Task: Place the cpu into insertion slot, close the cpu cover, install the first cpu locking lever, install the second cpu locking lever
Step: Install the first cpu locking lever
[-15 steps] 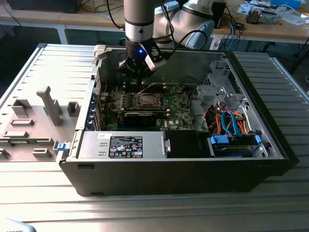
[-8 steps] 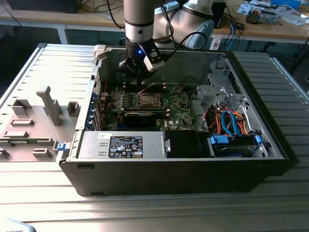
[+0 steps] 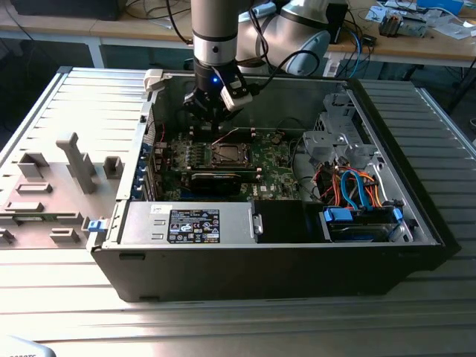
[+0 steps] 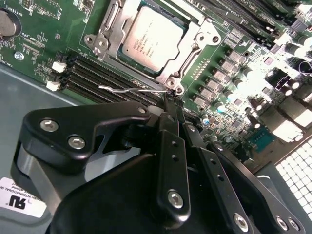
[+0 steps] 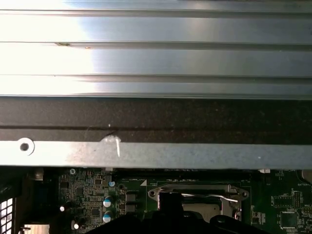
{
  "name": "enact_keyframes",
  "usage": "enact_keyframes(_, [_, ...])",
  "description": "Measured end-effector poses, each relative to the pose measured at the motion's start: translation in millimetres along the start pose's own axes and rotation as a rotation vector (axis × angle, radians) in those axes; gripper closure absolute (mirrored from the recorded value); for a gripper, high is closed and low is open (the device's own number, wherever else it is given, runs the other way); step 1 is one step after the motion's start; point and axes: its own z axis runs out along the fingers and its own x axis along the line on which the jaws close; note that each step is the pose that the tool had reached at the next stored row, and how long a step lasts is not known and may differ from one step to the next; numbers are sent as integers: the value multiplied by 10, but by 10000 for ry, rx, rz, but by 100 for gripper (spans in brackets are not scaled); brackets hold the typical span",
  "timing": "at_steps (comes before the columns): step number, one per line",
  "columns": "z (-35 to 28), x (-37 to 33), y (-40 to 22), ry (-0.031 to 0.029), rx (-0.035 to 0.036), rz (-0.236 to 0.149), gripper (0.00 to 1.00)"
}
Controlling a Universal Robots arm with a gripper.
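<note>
Open computer case [image 3: 416,223] laid on ribbed metal table [image 3: 44,297]. Cpu [image 4: 153,38] seated in slot [image 4: 109,24], cover [image 4: 200,41] lowered over it. Gripper [image 4: 169,97] closed, fingertips pinched together at lever [image 4: 131,88], just beside slot.

My workspace is an open computer case [image 3: 416,223] on a ribbed metal table [image 3: 89,104]. Inside, orange and blue cables [image 3: 355,186] bunch at the exterior view's right; grey plastic fixtures [image 3: 74,163] stand outside at its left.

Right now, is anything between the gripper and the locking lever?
Nothing visible. The gripper sits right at the wire lever, beside the cpu cover lying over the cpu.
</note>
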Motion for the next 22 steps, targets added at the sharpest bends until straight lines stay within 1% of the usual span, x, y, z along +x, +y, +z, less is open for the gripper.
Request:
enact_keyframes(4, [9, -6, 8, 0, 0, 0, 89])
enact_keyframes(12, [27, -48, 25, 0, -1, -3, 89])
enact_keyframes(22, [58, -73, 39, 1, 1, -3, 89])
